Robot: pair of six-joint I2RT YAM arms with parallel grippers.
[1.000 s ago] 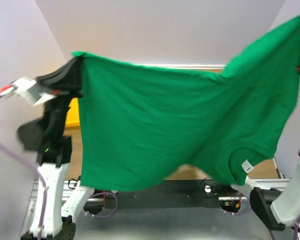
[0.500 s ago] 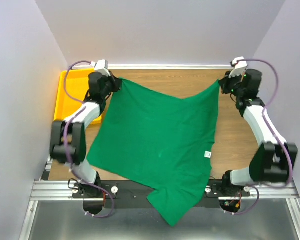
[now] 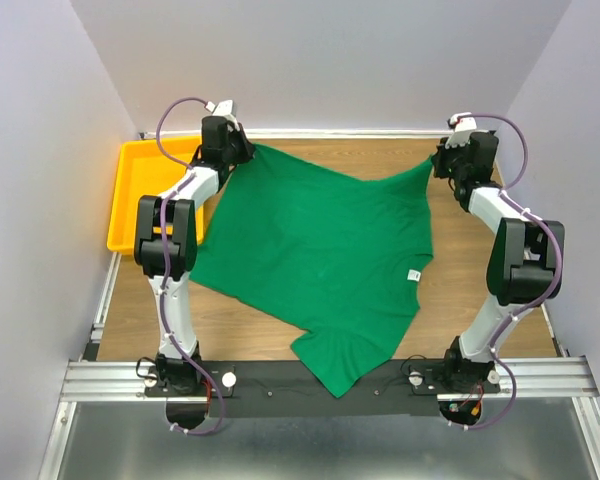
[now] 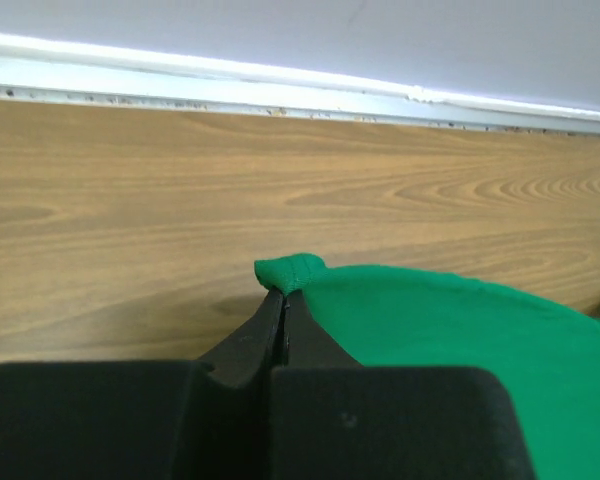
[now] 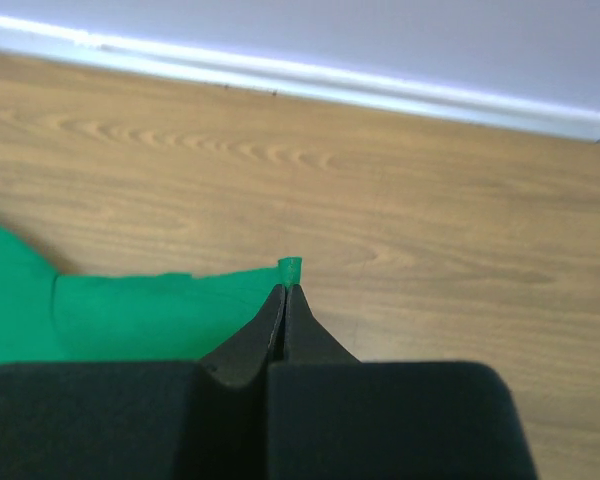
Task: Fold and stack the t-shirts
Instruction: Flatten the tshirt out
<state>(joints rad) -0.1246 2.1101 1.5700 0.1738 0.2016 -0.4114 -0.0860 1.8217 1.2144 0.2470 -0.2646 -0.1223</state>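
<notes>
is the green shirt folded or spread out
Spread out: the shirt lies open across the table, the left gripper and right gripper each pinching a far corner.

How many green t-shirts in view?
1. The plain green short-sleeved cloth t-shirt lies spread on the wooden table, its far corners pinched by the left gripper and right gripper. No others visible.

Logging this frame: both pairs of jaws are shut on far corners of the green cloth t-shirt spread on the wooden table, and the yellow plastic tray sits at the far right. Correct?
No. The yellow plastic tray sits at the far left of the wooden table, as the top external view shows. The rest stands.
</notes>
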